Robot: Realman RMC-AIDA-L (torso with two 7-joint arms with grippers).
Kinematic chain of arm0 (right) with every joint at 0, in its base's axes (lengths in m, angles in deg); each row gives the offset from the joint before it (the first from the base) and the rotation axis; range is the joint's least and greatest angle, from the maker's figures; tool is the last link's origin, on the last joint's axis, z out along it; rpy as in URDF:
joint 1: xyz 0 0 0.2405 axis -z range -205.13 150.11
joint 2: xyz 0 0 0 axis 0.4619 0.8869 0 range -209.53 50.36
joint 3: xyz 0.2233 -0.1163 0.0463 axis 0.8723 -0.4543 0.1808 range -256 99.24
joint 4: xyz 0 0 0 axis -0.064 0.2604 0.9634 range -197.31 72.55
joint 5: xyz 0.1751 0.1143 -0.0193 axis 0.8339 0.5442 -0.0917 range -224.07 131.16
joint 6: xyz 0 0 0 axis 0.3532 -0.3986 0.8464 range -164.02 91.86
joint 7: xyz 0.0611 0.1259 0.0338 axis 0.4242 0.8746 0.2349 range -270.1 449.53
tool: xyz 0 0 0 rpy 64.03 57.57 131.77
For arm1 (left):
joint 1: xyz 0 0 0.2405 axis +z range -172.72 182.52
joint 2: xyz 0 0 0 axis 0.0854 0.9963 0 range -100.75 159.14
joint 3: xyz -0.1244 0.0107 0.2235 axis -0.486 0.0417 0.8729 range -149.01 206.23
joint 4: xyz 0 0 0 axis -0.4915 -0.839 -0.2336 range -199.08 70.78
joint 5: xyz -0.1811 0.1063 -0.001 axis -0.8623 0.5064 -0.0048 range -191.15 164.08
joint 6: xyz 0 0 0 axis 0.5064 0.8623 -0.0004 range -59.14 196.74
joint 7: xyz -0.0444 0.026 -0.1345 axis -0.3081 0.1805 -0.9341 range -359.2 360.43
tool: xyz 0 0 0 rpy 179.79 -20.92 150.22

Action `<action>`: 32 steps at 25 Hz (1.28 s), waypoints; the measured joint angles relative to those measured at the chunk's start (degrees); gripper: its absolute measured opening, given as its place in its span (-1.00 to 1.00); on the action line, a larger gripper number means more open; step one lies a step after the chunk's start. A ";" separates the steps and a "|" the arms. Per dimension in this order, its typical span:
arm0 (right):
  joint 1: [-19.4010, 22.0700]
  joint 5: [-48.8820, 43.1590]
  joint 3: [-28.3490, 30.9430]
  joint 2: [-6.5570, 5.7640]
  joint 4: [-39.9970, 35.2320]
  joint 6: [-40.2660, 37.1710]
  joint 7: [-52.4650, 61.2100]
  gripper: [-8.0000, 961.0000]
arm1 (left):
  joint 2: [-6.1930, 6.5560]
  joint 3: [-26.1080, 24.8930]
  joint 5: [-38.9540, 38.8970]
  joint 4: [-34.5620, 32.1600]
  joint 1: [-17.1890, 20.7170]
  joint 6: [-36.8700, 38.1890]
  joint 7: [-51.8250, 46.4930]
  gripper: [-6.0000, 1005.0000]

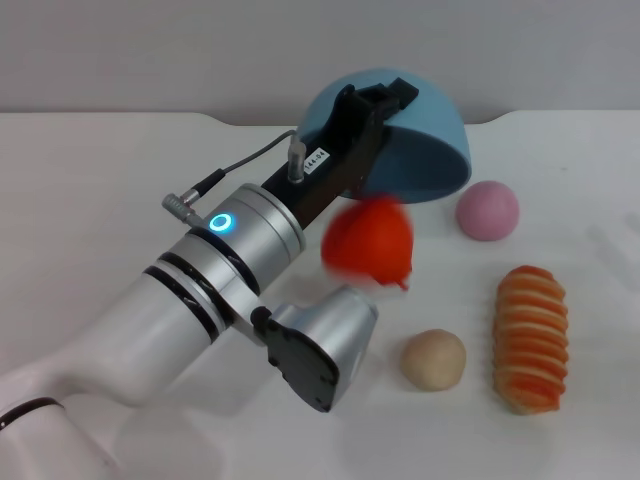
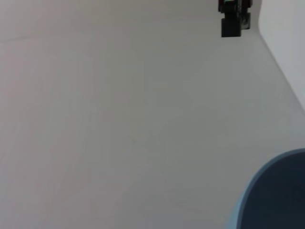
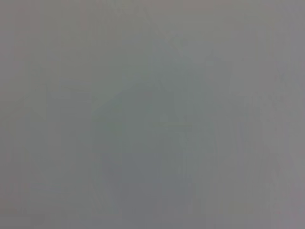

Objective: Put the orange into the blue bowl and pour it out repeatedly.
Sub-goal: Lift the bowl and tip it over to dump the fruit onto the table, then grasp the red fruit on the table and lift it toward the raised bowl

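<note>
My left gripper (image 1: 378, 104) is shut on the rim of the blue bowl (image 1: 432, 140), holding it tipped steeply on its side at the back of the table, mouth turned down toward the arm. Just below the bowl's mouth is the orange (image 1: 368, 242), red-orange and motion-blurred, free of the gripper and the bowl. A curved edge of the blue bowl (image 2: 279, 191) also shows in the left wrist view. A small black gripper (image 2: 234, 19), apparently my right one, shows far off in that view. The right wrist view is a plain grey blank.
A pink ball (image 1: 488, 211) lies right of the bowl. A beige ball (image 1: 434, 360) and a striped orange-and-cream roll (image 1: 531, 338) lie at the front right. The white table (image 1: 110, 200) ends at a grey wall behind.
</note>
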 joint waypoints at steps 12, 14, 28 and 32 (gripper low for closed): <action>-2.45 -0.38 -1.71 -0.17 0.63 3.32 2.24 0.57 | 0.38 -12.61 -39.13 -9.89 -3.82 25.59 -6.39 -0.99; -2.85 -0.74 -2.23 -0.38 0.39 3.70 3.32 0.57 | 0.55 -18.96 -44.60 -10.65 -5.60 34.85 -9.82 -0.99; -12.71 -32.35 -6.86 -2.43 -7.76 4.72 28.50 0.57 | 1.10 -45.91 -25.60 -3.22 -21.50 79.26 -50.75 -0.99; -19.15 -41.12 -11.44 -0.31 -8.45 5.74 32.92 0.57 | 1.03 -47.36 -24.81 -3.08 -22.24 80.68 -52.65 -0.99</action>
